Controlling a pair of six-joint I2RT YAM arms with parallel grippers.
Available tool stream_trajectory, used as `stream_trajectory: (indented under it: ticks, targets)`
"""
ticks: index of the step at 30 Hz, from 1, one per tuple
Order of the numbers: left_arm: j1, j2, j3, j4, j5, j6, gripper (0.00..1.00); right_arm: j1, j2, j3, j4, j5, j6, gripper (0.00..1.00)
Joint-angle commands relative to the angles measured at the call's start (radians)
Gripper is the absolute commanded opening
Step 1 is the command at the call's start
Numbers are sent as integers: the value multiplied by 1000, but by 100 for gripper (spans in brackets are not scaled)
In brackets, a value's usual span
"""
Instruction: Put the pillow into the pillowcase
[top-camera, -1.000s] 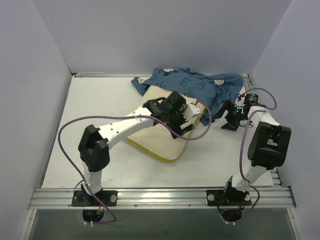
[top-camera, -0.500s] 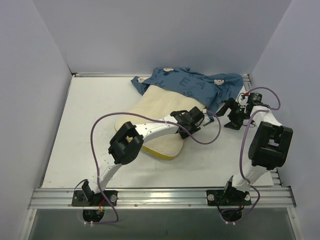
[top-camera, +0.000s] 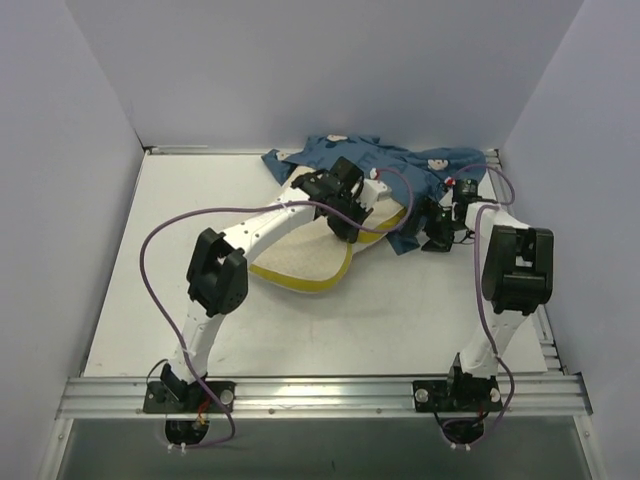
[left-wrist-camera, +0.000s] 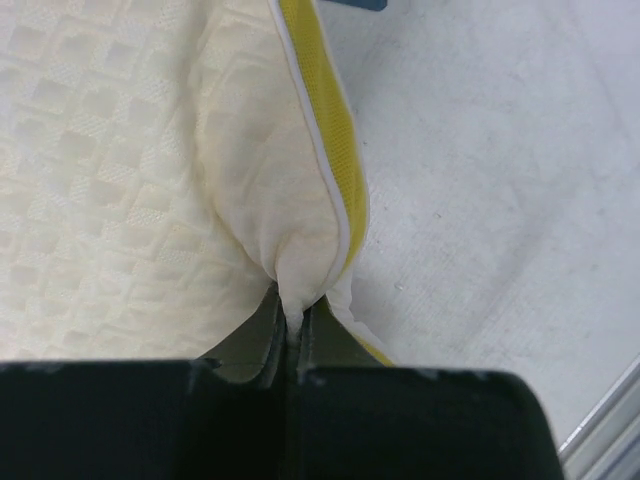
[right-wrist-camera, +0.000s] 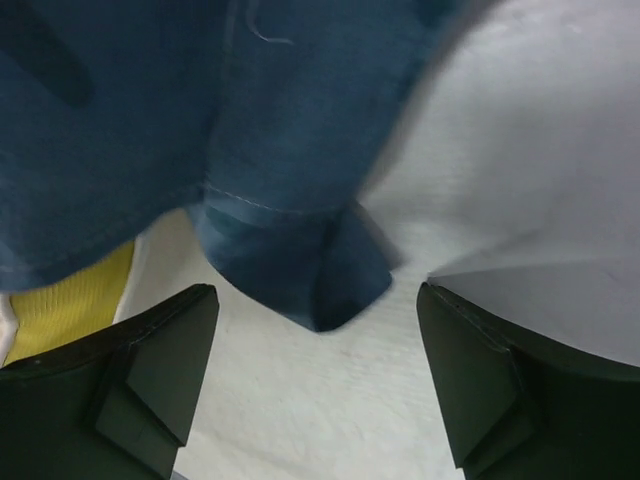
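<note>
While the left gripper (left-wrist-camera: 292, 338) pinches the pillow (left-wrist-camera: 120, 170) edge mid-frame, the right gripper (right-wrist-camera: 318, 365), spread, should clamp what looks like the pillowcase (right-wrist-camera: 150, 110) hem.

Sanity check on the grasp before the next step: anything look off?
Nothing damaged. The pillowcase is a crumpled heap, its folded hem corner lying ungrasped between the fingers of the open right pincer. The left pincer pinches the edge of the pillow into a pucker.

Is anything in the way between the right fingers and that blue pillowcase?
Nothing visible. The open right fingers face the pillowcase hem corner directly, with only table beneath; the pillow, its yellow edge showing, lies off to one side.
</note>
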Motion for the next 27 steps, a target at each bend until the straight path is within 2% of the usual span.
stream_trajectory:
  ticks: [1, 3, 5, 7, 8, 9, 11, 13, 14, 16, 17, 18, 19, 21, 22, 24, 25, 27]
  targets:
    - [10, -36, 100, -38, 172, -23, 0, 21, 45, -1, 52, 35, 4, 83]
    - [15, -39, 107, -38, 207, -33, 0, 24, 66, 8, 107, -13, 42, 81]
    - [26, -48, 120, -37, 230, -39, 0, 39, 95, 42, 91, -12, 38, 77]
    - [38, -59, 129, -37, 267, -46, 0, 43, 98, 60, 86, -22, 30, 65]
    - [52, -60, 141, -35, 270, -52, 0, 44, 97, 59, 91, -34, 25, 55]
    - [59, -63, 144, -35, 276, -68, 0, 47, 97, 60, 95, -83, 24, 28]
    - [81, -66, 163, -29, 283, -86, 0, 53, 68, 46, 86, -177, 31, 0]
    - [88, -68, 187, -17, 255, -106, 0, 62, 2, 4, 72, -347, 53, 0]
    - [90, -68, 199, 7, 238, -108, 0, 73, -103, -53, 68, -396, 45, 0]
    - [90, -65, 252, 46, 192, -149, 0, 124, -223, -102, -65, -499, -97, 0]
    - [90, -65, 270, 96, 175, -160, 0, 138, -324, -131, -142, -514, -161, 0]
    - [85, -62, 291, 119, 157, -183, 0, 150, -364, -145, -296, -540, -236, 0]
    - [79, -62, 289, 139, 139, -192, 0, 148, -400, -159, -372, -557, -366, 0]
    - [63, -74, 243, 216, 96, -183, 0, 147, -455, -182, -583, -584, -499, 0]
    - [34, -97, 132, 244, 77, -171, 0, 144, -463, -188, -637, -582, -592, 0]
    - [7, -126, -19, 339, 30, -155, 0, 127, -461, -169, -711, -590, -623, 0]
    - [-13, -158, -164, 375, 14, -160, 0, 107, -457, -161, -716, -602, -627, 0]
    - [-36, -188, -303, 463, -39, -163, 0, 107, -438, -129, -727, -610, -627, 0]
